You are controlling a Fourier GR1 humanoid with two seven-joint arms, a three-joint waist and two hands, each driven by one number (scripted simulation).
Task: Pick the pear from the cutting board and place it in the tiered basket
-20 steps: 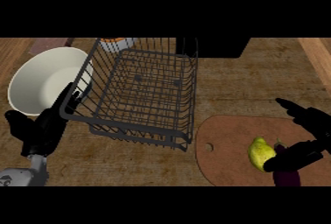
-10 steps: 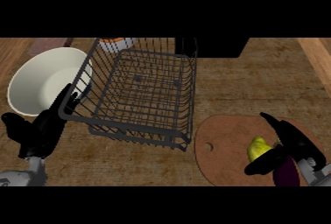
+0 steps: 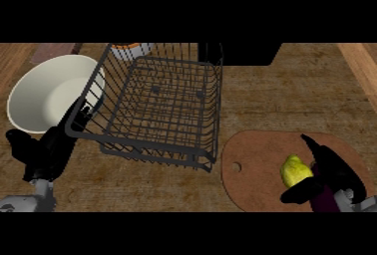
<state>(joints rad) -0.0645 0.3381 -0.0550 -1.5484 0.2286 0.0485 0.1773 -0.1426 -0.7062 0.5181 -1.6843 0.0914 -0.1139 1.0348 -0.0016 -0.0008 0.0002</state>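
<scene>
Lying on the round brown wooden cutting board at the lower right of the wooden bench, the small yellow-green pear sits just beside the black right hand. That hand's fingers stretch along the pear's right side while the thumb reaches under its near end, part-closed about the fruit; whether they touch it I cannot tell. The dark wire tiered basket stands left of the board, with a large cream bowl further left. The black left hand rests at the lower left, fingers straight, against the basket's corner.
</scene>
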